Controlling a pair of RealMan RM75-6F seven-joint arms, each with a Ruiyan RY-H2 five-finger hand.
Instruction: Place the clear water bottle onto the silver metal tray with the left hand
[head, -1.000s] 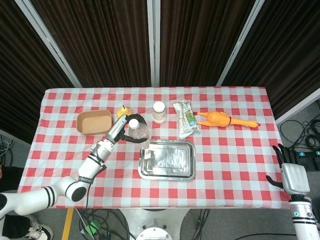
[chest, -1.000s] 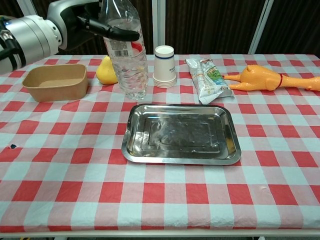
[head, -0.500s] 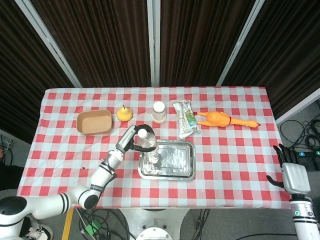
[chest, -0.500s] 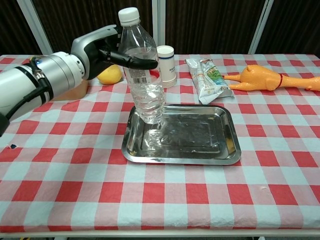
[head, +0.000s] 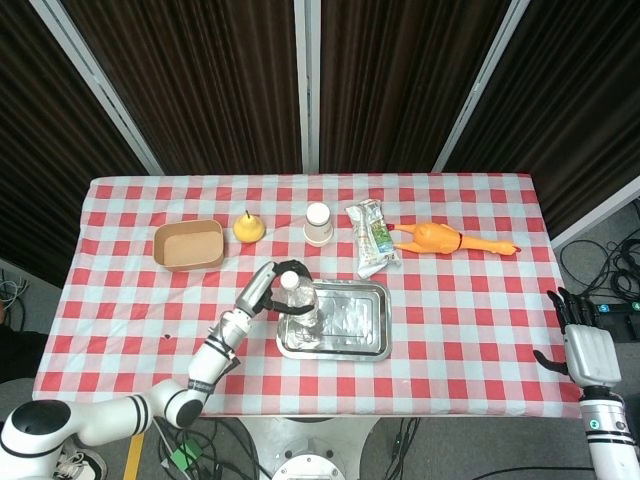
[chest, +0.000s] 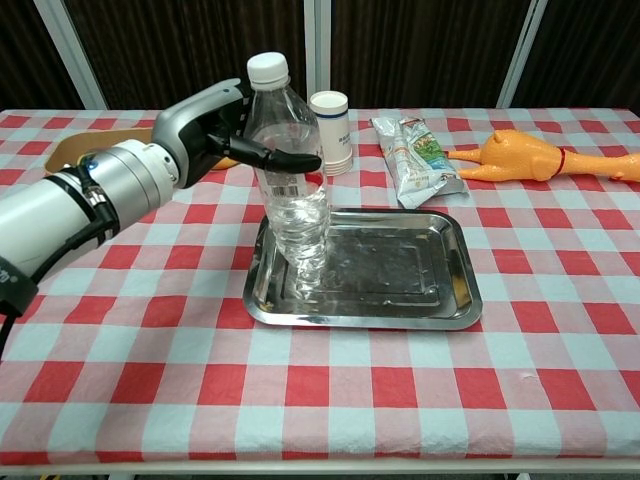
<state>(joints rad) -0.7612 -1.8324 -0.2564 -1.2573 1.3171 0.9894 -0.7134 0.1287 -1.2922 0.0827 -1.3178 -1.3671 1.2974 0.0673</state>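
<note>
The clear water bottle (chest: 293, 190) with a white cap is held tilted just above the left part of the silver metal tray (chest: 400, 270), its base not yet on the tray floor. My left hand (chest: 215, 125) grips the bottle's upper half from the left, fingers wrapped around it. In the head view the bottle (head: 299, 303) and tray (head: 350, 322) sit at the table's front centre, with the left hand (head: 262, 288) beside the bottle. My right hand (head: 583, 350) hangs off the table's right edge, fingers spread, holding nothing.
Behind the tray stand a paper cup stack (chest: 331, 132), a snack packet (chest: 415, 160) and a rubber chicken (chest: 520, 155). A yellow pear (head: 248, 228) and a brown paper bowl (head: 188, 244) lie at the back left. The cloth is red-and-white checked.
My left hand carried the bottle from beside the pear forward and right, then lowered it until its base was just above the tray's left part. The right hand stayed still.
</note>
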